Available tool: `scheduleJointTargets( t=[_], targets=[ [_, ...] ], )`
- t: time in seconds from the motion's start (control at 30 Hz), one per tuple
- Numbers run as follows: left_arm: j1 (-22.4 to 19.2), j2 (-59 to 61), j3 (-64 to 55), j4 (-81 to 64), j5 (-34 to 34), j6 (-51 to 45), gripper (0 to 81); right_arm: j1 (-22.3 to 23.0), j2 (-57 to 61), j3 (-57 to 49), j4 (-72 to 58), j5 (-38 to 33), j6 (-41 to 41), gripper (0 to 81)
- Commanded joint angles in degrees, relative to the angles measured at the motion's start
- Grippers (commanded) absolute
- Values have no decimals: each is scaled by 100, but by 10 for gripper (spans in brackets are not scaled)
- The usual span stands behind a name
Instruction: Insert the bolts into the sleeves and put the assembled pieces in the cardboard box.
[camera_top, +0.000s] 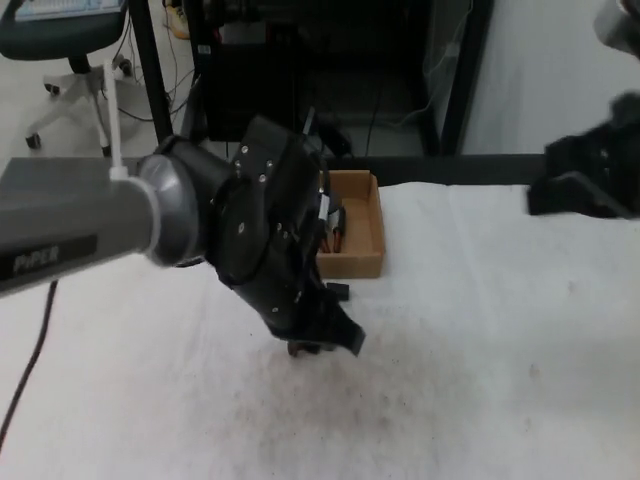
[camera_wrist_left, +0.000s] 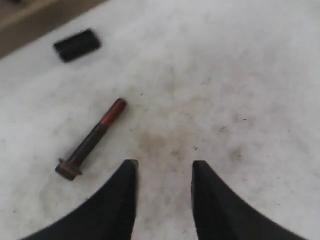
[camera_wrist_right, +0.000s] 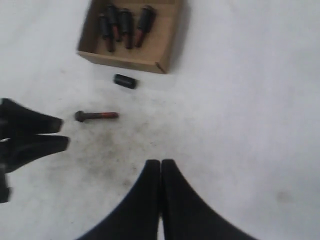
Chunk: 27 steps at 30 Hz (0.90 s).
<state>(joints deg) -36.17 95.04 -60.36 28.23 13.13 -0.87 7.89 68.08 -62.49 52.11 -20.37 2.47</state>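
Observation:
A dark bolt (camera_wrist_left: 92, 140) with a reddish tip lies flat on the white cloth, just beside and ahead of my left gripper (camera_wrist_left: 162, 167), which is open and holds nothing. A short black sleeve (camera_wrist_left: 77, 45) lies farther on, near the cardboard box (camera_wrist_right: 120, 60). In the right wrist view the bolt (camera_wrist_right: 97, 116) and sleeve (camera_wrist_right: 125, 81) lie apart in front of the box, which holds several assembled pieces (camera_wrist_right: 122, 22). My right gripper (camera_wrist_right: 161, 165) is shut on nothing, some way off from them. In the high view the left gripper (camera_top: 320, 338) hangs low over the cloth near the box (camera_top: 350, 265).
The white cloth (camera_top: 500, 330) has a dirty patch around the left gripper. The right arm (camera_top: 585, 180) hangs at the far right of the bench. A dark rack and an office chair stand behind the bench.

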Motion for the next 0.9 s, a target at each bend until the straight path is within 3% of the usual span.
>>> scheduleJointTargets(
  t=[0.0, 0.1, 0.2, 0.3, 0.43, 0.5, 0.63, 0.87],
  targets=[
    [56, -32, -382, 979, -1579, -13, 302, 504, 322, -11, -900, -809, -247, 3],
    [201, -374, -365, 1203, -2321, 613, 192, 966, 779, -11, -1686, -692, -247, 3],
    [511, -824, -226, 1320, -2378, 708, 148, 1412, 1390, -145, -1836, -552, -247, 43],
    [944, -1369, 81, 1318, -2318, 732, 148, 1844, 2040, -370, -1698, -323, -531, 176],
    [1724, -2176, 604, 1283, -1805, 829, 148, 2308, 2809, -880, -1286, 670, -1521, 377],
    [2058, -2577, 840, 1270, -1405, 880, 148, 2495, 3097, -1133, -1198, 1266, -2294, 380],
    [2508, -3196, 1148, 1270, -1066, 815, 148, 2717, 3457, -1441, -1355, 1506, -3233, 351],
    [2608, -3595, 1359, 1291, -909, 739, 148, 3026, 3967, -1676, -1686, 1692, -4285, 342]
  ],
)
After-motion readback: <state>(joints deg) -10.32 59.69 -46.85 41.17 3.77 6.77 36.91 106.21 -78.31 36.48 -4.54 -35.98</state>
